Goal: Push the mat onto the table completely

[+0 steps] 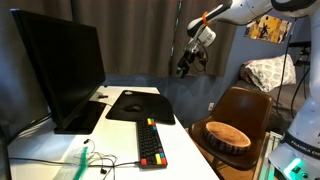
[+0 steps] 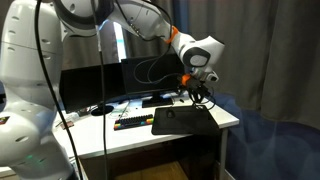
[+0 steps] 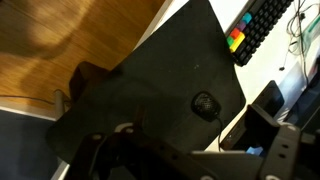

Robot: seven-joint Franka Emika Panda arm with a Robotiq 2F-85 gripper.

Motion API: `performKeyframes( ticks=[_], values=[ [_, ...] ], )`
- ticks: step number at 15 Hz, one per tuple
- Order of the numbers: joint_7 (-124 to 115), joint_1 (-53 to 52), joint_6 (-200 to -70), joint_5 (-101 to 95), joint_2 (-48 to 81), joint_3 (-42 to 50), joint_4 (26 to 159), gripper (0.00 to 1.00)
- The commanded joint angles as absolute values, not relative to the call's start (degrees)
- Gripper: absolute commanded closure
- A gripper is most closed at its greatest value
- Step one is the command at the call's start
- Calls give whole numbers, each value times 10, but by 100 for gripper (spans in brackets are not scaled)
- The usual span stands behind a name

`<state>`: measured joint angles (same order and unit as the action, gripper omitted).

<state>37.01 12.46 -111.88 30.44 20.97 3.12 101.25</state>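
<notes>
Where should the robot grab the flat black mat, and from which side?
The thin flat black mouse mat lies flat on the white table, so nothing there to pinch. Probably best: the edge hanging past the table, approached from off the table's side, one gripper finger above, one below.

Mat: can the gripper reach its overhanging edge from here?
Likely yes. The gripper hangs in open air over the mat, with nothing between them; the keyboard lies farther along the table.
</notes>
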Motion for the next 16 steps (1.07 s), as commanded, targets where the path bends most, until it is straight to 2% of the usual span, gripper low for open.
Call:
performKeyframes(
  ticks=[1,16],
  values=[
    [369,145,-1119,311,223,24,1002,0],
    [372,162,-1119,324,248,23,983,0]
  ],
)
